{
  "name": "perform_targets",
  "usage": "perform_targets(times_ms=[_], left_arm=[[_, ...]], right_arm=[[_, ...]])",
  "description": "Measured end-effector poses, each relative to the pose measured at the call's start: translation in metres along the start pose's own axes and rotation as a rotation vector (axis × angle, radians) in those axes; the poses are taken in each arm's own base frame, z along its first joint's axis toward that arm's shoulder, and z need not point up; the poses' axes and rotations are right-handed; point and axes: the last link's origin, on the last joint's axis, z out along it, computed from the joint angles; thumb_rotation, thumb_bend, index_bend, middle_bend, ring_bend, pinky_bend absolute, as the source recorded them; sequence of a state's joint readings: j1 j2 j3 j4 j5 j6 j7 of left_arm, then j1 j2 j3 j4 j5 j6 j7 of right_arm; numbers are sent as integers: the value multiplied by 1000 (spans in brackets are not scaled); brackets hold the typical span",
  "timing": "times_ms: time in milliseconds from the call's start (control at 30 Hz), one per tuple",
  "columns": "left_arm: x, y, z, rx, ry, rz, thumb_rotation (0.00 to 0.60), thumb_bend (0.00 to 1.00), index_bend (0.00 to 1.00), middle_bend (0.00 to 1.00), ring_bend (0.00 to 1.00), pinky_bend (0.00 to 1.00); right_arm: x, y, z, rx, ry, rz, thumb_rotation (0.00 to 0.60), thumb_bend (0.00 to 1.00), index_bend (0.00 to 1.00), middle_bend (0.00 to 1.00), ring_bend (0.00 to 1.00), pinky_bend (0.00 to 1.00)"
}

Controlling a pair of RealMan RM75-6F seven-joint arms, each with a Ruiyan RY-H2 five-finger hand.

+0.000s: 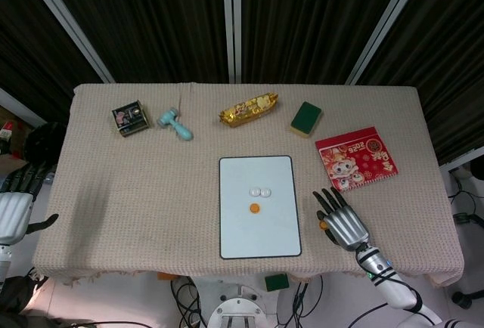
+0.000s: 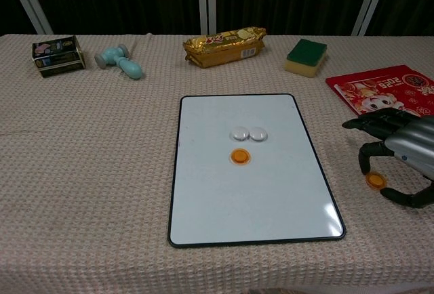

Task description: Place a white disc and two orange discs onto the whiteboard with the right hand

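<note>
The whiteboard [image 1: 257, 237] [image 2: 244, 199] lies flat at the table's middle. Two white discs [image 1: 261, 191] [image 2: 248, 133] sit side by side on it, with one orange disc [image 1: 255, 208] [image 2: 239, 156] just below them. A second orange disc [image 1: 324, 224] [image 2: 375, 180] lies on the cloth right of the board. My right hand [image 1: 344, 222] [image 2: 403, 152] is down at this disc, fingers spread and arched, a fingertip and the thumb on either side of it, gripping it. My left hand [image 1: 15, 211] hangs off the table's left edge, fingers apart and empty.
A red booklet [image 1: 355, 158] [image 2: 386, 91] lies just beyond the right hand. Along the far side stand a green sponge [image 2: 306, 57], a gold snack pack [image 2: 224, 45], a teal toy hammer [image 2: 119, 62] and a small box [image 2: 57, 55].
</note>
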State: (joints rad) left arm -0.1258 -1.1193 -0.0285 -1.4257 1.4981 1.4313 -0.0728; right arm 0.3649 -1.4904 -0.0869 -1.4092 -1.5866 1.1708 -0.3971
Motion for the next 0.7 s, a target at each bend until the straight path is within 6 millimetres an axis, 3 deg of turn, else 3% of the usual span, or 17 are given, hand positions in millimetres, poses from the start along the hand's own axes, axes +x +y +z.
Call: perform_targets(times_ms=[200, 367, 700], left_arm=[[0, 1, 1, -4, 1, 2, 600, 127, 106, 42, 0, 101], [1, 1, 2, -9, 6, -2, 600, 127, 106, 42, 0, 102], [3, -4, 4, 2, 7, 1, 600, 127, 107, 42, 0, 101]], right_arm=[[18, -10, 11, 49, 66, -1, 600, 380, 560, 35, 0, 0], [40, -26, 36, 108, 128, -38, 600, 379, 572, 34, 0, 0], [45, -65, 86, 171, 60, -21, 600, 373, 571, 22, 0, 0]])
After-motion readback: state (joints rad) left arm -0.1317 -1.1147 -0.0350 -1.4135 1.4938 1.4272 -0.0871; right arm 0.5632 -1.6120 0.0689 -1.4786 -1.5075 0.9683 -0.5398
